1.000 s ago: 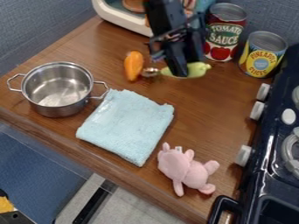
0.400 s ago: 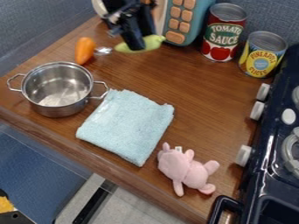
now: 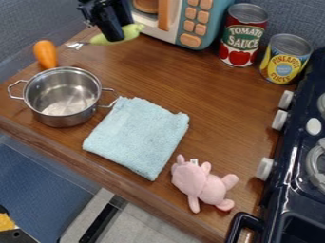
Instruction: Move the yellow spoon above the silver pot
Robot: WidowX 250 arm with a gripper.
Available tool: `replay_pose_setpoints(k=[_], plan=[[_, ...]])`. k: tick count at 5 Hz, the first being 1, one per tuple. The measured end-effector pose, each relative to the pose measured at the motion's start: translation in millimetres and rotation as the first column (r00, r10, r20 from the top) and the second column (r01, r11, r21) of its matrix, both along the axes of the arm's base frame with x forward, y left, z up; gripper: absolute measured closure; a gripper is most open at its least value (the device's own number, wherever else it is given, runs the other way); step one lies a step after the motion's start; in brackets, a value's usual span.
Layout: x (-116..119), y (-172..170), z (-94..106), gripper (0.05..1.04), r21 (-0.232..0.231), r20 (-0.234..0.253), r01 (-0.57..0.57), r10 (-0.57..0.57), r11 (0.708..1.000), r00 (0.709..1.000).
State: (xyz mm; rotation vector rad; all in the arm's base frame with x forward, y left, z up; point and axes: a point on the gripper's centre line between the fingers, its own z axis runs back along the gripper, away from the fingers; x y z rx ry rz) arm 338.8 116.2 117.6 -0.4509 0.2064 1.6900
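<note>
Nearest, a pink plush toy (image 3: 203, 186) lies toward the front edge of the wooden table (image 3: 219, 121). Next comes a folded blue cloth (image 3: 136, 137), and beside it the silver pot (image 3: 63, 119) stands upright near the table's left corner.

Beyond the pot, by the table's left edge, is an orange rounded piece (image 3: 45, 53) next to the metal end of the yellow spoon (image 3: 132, 31); I cannot tell whether the two are joined.

The spoon hangs off the table in the gripper (image 3: 116, 38), toward the back-left corner. The fingers are drawn narrow around its yellow-green handle. It should be light and stiff, hard to damage, but its smooth, rounded handle may roll or slip in the grip. The thick part of the handle looks the right place to hold; if the orange piece belongs to it, that end will probably pull down, and a hold closer to the metal would balance better.
</note>
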Motion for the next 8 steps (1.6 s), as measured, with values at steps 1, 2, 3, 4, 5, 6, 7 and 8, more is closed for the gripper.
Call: replay_pose_setpoints(k=[1, 2, 3, 4, 5, 6, 7, 8], plan=[[-2.1, 6.0, 0.0, 0.708, 0.004, -0.005, -0.022, 0.022, 1.000, 1.000], [1.3, -7.5, -7.9, 0.708, 0.033, 0.000, 0.038, -0.038, 0.999, 0.999], [5.4, -43.8, -17.9, 0.708, 0.125, 0.042, 0.179, -0.186, 0.976, 0.982], [5.5, -53.2, -37.3, 0.708, 0.227, 0.057, 0.189, -0.207, 0.955, 0.977], [13.3, -55.6, -42.8, 0.708, 0.313, 0.077, 0.178, -0.212, 0.933, 0.974], [18.4, -54.6, -46.6, 0.639, 0.388, 0.078, 0.138, -0.181, 0.911, 0.980], [17.4, -53.7, -55.6, 0.328, 0.389, 0.014, 0.134, -0.152, 0.911, 0.988], [16.4, -53.7, -55.8, 0.090, 0.390, 0.007, 0.134, -0.148, 0.911, 0.989]])
